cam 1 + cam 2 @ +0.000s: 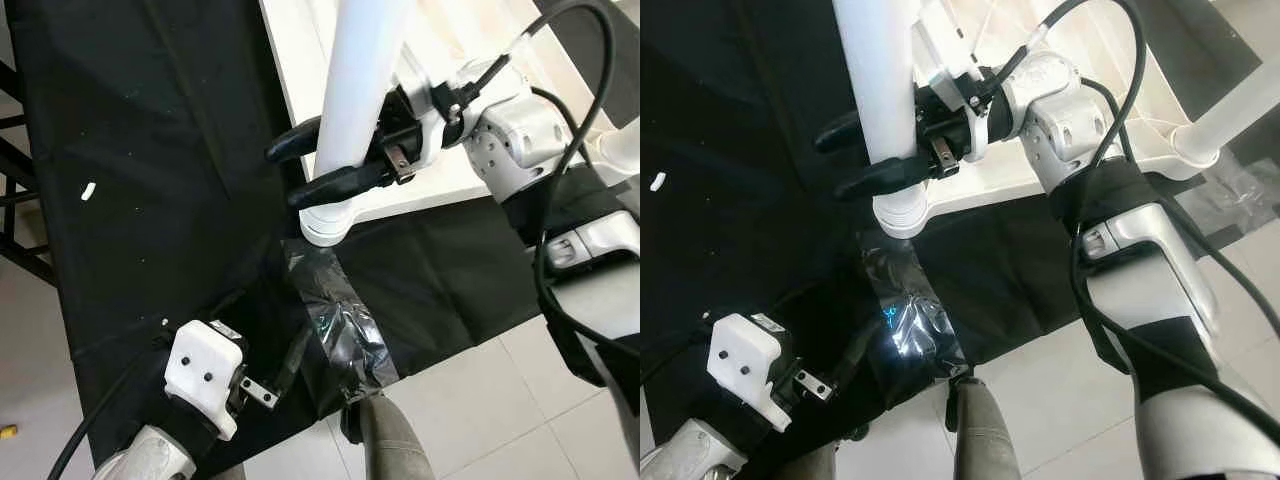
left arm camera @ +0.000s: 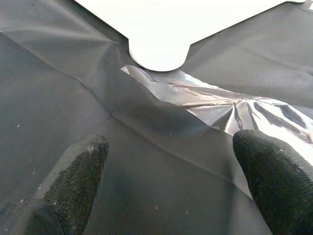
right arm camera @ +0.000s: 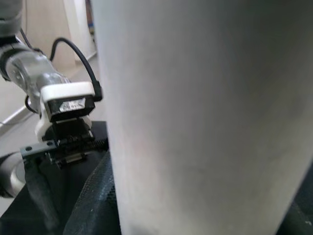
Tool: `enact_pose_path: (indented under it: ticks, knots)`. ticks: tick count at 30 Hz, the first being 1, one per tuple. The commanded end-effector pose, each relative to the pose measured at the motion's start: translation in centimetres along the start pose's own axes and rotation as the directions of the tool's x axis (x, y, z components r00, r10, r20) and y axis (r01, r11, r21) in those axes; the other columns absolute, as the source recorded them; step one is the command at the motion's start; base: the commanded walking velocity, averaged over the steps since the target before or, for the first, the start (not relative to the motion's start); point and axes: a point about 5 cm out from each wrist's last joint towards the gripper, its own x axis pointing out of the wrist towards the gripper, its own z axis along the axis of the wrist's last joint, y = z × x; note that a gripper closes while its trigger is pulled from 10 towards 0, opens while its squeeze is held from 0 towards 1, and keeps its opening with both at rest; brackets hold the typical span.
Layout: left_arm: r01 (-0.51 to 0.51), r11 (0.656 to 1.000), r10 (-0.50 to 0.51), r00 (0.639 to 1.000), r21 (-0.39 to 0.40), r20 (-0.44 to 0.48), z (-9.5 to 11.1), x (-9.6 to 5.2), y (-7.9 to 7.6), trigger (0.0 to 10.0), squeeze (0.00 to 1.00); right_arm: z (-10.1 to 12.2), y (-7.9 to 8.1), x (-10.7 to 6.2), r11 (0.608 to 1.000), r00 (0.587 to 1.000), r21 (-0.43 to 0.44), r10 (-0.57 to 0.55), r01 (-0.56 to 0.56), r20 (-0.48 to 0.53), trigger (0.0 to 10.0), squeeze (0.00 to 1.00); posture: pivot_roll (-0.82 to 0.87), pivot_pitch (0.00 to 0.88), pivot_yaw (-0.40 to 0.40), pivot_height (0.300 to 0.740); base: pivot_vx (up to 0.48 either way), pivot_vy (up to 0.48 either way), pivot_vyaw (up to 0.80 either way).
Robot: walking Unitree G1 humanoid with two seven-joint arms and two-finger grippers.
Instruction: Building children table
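Between the right gripper's (image 1: 322,167) fingers, the upright white table leg (image 1: 358,90).

obstacle: white leg (image 1: 355,100) upright | free: black cloth (image 1: 150,150) leftward

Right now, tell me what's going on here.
The robot is putting together a white table. Its right tool is shut around an upright white leg, which stands at a corner of the tabletop lying flat on a black sheet. Another leg is already standing at a corner on the robot's right. The left tool hovers open just above the sheet, near a patch of shiny tape, holding nothing.
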Motion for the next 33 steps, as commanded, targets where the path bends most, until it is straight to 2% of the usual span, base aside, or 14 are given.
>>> enact_pose_path:
  ticks: [1,8,16,23,33]
  knots:
    - [0.006,0.999,-0.008,0.999,-0.032,-0.041,-0.8,-0.2,-0.3,10.0,0.0,-4.4,1.5,-0.6,0.988,0.987,0.157,0.021,0.005,-0.159,10.0,0.0,-0.01,0.53,-0.056,0.74,0.0,0.0,0.0]
    - [0.004,1.0,-0.005,0.999,-0.031,-0.038,-0.8,-0.2,-0.4,10.0,0.0,-3.9,1.0,-0.4,0.986,0.988,0.167,0.013,0.013,-0.156,10.0,0.0,-0.01,0.529,-0.063,0.74,0.0,0.0,0.0]
    - [0.003,1.0,-0.004,0.999,-0.03,-0.037,-0.7,-0.2,-0.3,10.0,0.0,-4.5,1.3,-0.6,0.978,0.993,0.207,-0.012,0.037,-0.12,10.0,0.0,-0.01,0.53,-0.059,0.74,0.0,0.0,0.0]
    - [0.007,1.0,-0.008,0.999,-0.03,-0.037,-0.8,-0.2,-0.2,10.0,0.0,-5.3,2.3,-1.0,0.966,0.993,0.244,-0.065,0.086,-0.096,10.0,0.0,-0.01,0.529,-0.048,0.74,0.0,0.0,0.0]
    - [0.006,1.0,-0.007,0.999,-0.03,-0.037,-0.9,0.0,-0.2,10.0,0.0,-5.5,2.3,-1.1,0.956,0.988,0.26,-0.113,0.137,-0.105,10.0,0.0,-0.01,0.52,-0.047,0.74,0.0,0.0,0.0]
